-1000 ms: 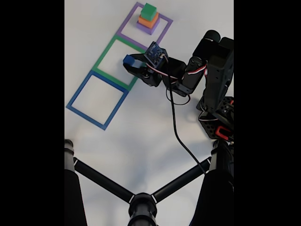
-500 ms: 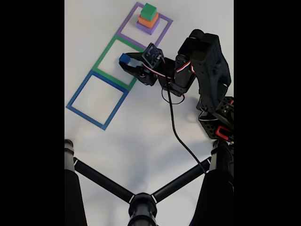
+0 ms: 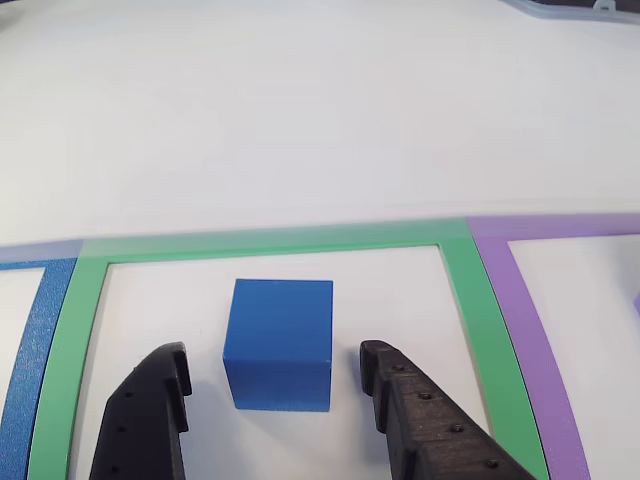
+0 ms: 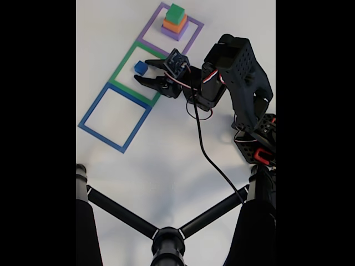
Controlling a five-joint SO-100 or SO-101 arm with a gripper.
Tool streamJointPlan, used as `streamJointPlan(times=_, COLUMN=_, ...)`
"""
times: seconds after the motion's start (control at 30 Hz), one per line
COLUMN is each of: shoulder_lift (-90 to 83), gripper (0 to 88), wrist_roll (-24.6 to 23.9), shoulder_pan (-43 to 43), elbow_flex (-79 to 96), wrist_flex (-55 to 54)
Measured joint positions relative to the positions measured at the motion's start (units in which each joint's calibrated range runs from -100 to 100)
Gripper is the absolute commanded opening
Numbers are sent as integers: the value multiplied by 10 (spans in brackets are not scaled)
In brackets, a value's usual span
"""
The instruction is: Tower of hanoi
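Blue cube: it sits on the white surface inside the green square outline, between the two black fingers of the gripper, with a gap of white showing on each side. In the fixed view the blue cube lies just past the gripper tips, toward the far edge of the green square outline.

Stack: green, orange and purple blocks stand piled in the purple square outline, next to the green one.

Hidden or cut off: the fingers run off the bottom edge of the other view. Whether the cube's lower face is brushed by either finger is hard to tell.

Gripper: jaws spread wider than the cube, holding nothing.

Blue square outline: on the green square's other side.
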Motion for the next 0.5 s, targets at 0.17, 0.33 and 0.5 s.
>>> streamJointPlan(times=0.17, shoulder_lift=-73, gripper=189, wrist_roll=0, shoulder_pan=0, elbow_flex=48, wrist_flex=57)
streamJointPlan(times=0.33, shoulder_lift=-226, gripper=132, wrist_roll=-6, shoulder_pan=0, elbow_flex=109, wrist_flex=150)
streamJointPlan(times=0.5, shoulder_lift=-422, gripper=19, wrist_roll=-4, shoulder_pan=1, elbow_flex=158, wrist_flex=277)
